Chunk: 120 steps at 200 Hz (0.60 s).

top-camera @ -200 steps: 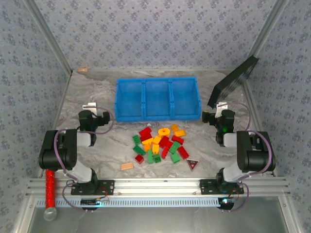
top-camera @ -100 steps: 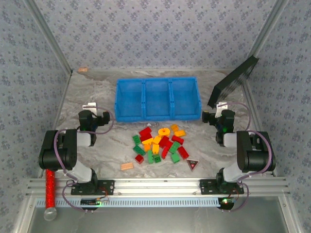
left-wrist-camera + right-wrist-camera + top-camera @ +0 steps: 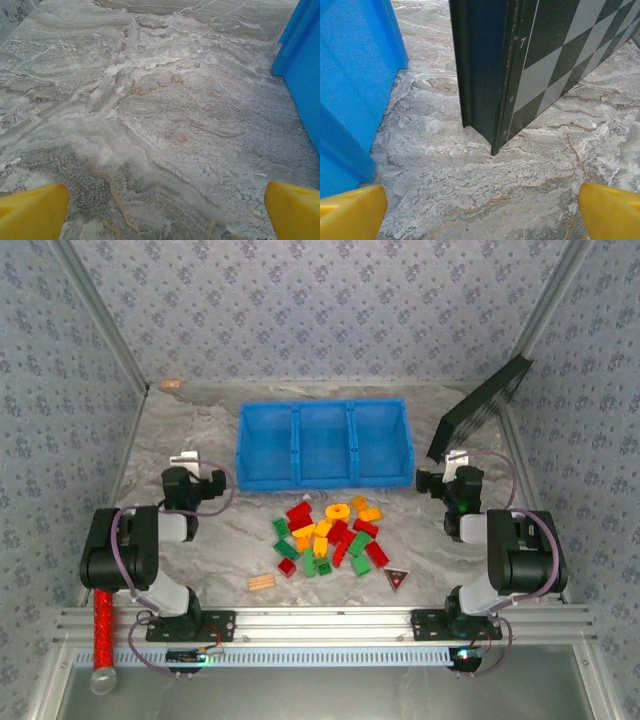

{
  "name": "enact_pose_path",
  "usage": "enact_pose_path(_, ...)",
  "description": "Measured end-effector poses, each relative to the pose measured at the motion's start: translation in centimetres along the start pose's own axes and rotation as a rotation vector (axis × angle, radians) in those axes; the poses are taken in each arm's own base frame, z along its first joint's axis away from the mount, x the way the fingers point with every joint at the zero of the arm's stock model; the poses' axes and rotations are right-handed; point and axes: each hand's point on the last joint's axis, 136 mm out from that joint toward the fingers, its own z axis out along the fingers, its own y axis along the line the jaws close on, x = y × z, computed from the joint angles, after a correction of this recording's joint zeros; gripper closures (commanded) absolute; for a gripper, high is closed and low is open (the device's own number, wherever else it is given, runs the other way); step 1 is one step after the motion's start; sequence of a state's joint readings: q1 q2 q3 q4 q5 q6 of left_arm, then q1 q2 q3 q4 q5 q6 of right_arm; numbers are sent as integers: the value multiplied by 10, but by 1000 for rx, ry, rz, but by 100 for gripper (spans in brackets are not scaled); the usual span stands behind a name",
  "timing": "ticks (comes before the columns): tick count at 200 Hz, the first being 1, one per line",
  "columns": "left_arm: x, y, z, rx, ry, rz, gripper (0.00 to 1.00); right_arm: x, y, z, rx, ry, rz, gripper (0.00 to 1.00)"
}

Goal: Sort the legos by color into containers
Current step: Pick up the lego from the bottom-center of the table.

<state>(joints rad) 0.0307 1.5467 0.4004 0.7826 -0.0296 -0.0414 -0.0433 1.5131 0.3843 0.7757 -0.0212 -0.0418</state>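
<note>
Several red, green and yellow legos (image 3: 330, 537) lie in a loose pile on the marble table, in front of the containers. The containers (image 3: 323, 444) are three empty square compartments of one bright blue bin. Its wall shows at the right of the left wrist view (image 3: 302, 65) and at the left of the right wrist view (image 3: 355, 75). My left gripper (image 3: 192, 478) rests folded back left of the bin, open, its yellow fingertips (image 3: 32, 212) wide apart over bare table. Right of the bin my right gripper (image 3: 449, 478) also stands open, its fingertips (image 3: 612, 212) with nothing between them.
A dark chessboard (image 3: 480, 405) leans against the right wall, its corner close ahead in the right wrist view (image 3: 520, 65). A tan ridged wooden piece (image 3: 262, 582) and a dark triangle with a red mark (image 3: 398, 578) lie near the pile. A red tube (image 3: 101, 625) sits at the near left.
</note>
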Motion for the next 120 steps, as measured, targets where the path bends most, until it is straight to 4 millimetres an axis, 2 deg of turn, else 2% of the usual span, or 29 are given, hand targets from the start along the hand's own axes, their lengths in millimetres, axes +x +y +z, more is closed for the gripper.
enact_pose_path(39, 0, 0, 0, 0, 0, 0, 0, 1, 0, 0, 9, 23, -3, 0)
enact_pose_path(51, 0, 0, 0, 0, 0, 0, 0, -5, 1, -2, 16, 51, -8, 0)
enact_pose_path(73, 0, 0, 0, 0, 0, 0, 0, -45, 8, -12, 12, 26, 0, 0)
enact_pose_path(87, 0, 0, 0, -1, 3, 0, 0, -78, 18, -31, -12, -13, 21, 0)
enact_pose_path(103, -2, 1, 3, -19, 56, 5, 0, -102, 35, -56, -66, -19, 55, 0)
enact_pose_path(113, -17, 4, 3, -51, 69, 5, 0, -111, 45, -71, -101, -12, 76, 1)
enact_pose_path(120, -34, 3, 2, -69, 66, -3, 0, -114, 52, -82, -127, 3, 97, 3)
